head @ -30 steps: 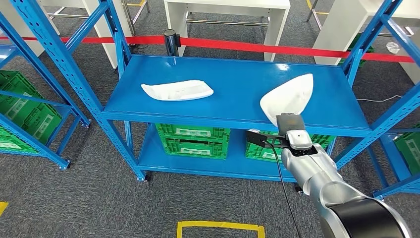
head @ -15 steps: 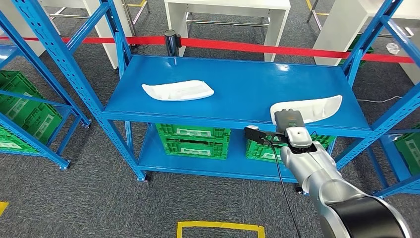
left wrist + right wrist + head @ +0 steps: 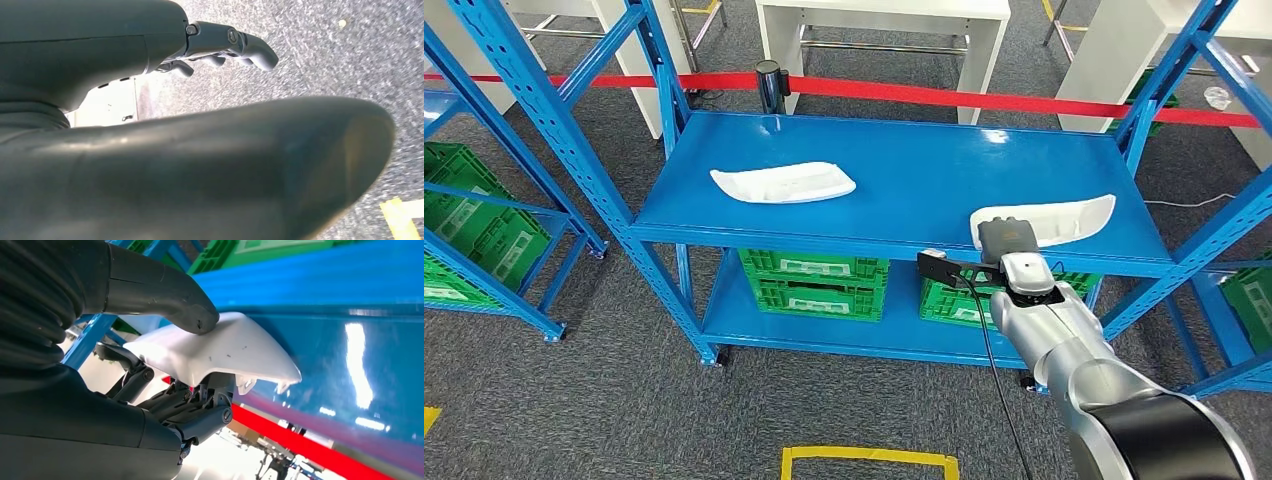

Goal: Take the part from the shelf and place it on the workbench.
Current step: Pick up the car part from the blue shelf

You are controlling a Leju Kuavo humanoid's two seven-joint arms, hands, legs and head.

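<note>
A white curved part [image 3: 1064, 218] is held up off the surface near the right front edge of the blue bench top [image 3: 904, 160]. My right hand [image 3: 1007, 240] holds it at its near end. In the right wrist view the thumb [image 3: 165, 290] presses on top of the part [image 3: 230, 350] and the dark fingers [image 3: 200, 410] curl under it. A second white part [image 3: 782, 183] lies on the left of the same surface, apart from my hand. My left hand [image 3: 210, 40] hangs over the grey carpet, fingers extended, with nothing in it.
Green crates [image 3: 814, 280] sit on the lower shelf under the bench top. Blue racks stand to the left [image 3: 504, 150] and right [image 3: 1214, 230]. A red barrier tape [image 3: 1024, 100] runs behind, with white tables [image 3: 884, 20] beyond. A yellow floor marking [image 3: 864, 460] lies in front.
The held white part has swung from standing tilted up to being held roughly level above the blue surface. My right hand has stayed in nearly the same spot since half a second ago.
</note>
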